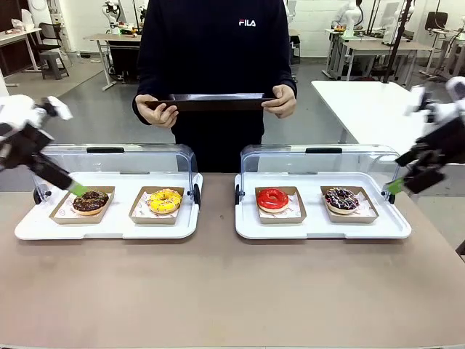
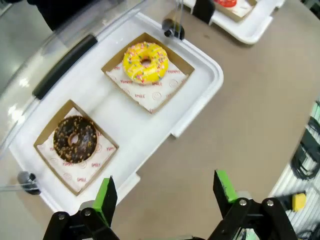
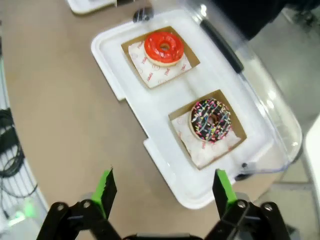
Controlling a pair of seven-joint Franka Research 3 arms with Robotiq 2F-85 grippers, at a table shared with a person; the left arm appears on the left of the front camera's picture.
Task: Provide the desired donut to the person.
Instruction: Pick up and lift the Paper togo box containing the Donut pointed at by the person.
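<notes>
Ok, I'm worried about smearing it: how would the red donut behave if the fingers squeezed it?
The red donut has glossy icing, so it would probably smear and feel slippery. Lying flat in its cardboard tray, it seems unlikely to roll.

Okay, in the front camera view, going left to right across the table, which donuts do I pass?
chocolate donut with nut crumbs → yellow sprinkled donut → red glazed donut → dark donut with coloured sprinkles
</notes>
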